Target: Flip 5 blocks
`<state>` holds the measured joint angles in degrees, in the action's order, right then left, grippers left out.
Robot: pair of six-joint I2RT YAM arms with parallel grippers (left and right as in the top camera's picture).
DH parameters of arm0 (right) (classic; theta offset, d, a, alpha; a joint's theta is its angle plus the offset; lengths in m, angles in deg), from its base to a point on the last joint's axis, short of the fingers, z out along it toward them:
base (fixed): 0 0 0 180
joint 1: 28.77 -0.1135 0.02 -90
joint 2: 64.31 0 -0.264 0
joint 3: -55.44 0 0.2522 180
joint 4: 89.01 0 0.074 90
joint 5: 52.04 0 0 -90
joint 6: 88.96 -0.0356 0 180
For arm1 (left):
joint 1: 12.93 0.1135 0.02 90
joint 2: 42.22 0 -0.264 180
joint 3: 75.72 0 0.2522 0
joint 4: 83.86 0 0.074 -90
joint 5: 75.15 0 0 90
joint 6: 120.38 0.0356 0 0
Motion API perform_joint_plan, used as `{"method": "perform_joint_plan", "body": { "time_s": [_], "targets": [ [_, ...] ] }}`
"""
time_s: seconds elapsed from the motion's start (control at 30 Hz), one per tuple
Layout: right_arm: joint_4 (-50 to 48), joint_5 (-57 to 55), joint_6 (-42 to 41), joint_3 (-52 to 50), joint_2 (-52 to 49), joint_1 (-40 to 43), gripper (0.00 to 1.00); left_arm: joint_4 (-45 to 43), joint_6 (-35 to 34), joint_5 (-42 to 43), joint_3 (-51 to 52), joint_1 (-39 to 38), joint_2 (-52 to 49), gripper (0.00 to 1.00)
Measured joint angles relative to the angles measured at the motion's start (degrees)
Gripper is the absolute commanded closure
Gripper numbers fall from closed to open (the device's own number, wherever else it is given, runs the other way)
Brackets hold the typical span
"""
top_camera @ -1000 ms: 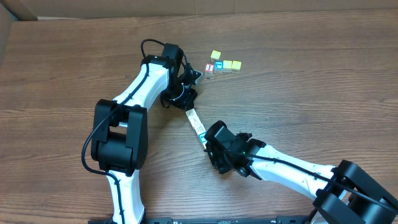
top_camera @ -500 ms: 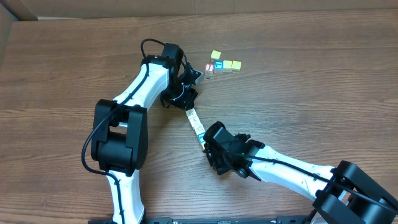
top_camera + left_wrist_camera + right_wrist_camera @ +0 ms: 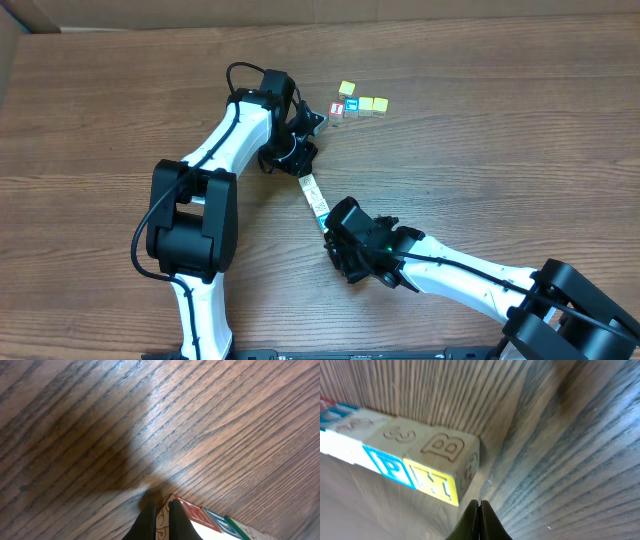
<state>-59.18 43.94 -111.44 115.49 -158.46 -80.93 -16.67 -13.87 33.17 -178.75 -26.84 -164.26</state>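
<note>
I see my right gripper point(image 3: 330, 234) at lower centre, pinched closed, its tips at the near end of the row of blocks point(image 3: 316, 200) mid-frame. Beyond it my left gripper point(image 3: 303, 172), also closed, meets the row's far end. Farther off, upper right, sit loose cubes point(image 3: 366, 104).

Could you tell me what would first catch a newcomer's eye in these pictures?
A straight row of blocks lies centre-frame, bridging the left gripper and the right gripper, both shut, one at each end. Farther back, a loose cluster of cubes sits just beyond the left gripper.
</note>
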Motion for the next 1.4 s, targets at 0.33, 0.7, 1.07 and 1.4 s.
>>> {"method": "perform_joint_plan", "body": {
  "time_s": [0.33, 0.7, 1.07, 1.4],
  "targets": [
    [8.1, 0.0, 18.5, 6.2, 3.5, 0.2, 0.96, 0.9, -3.8, 0.0, -8.3, 0.3, 0.0, 0.92],
    [55.1, -0.4, 64.6, 48.3, 0.3, 16.9, 0.76, 12.6, -25.9, -10.5, -23.5, 5.7, 0.0, 0.96],
    [57.5, -2.5, 90.1, 58.8, -18.9, 13.8, 0.59, 27.4, -35.7, -11.3, -35.3, 22.6, 0.3, 0.95],
    [52.9, -3.5, 89.2, 58.7, -23.0, 8.5, 0.96, 27.2, -29.2, -6.8, -35.1, 24.5, 0.4, 0.96]
  ]
}}
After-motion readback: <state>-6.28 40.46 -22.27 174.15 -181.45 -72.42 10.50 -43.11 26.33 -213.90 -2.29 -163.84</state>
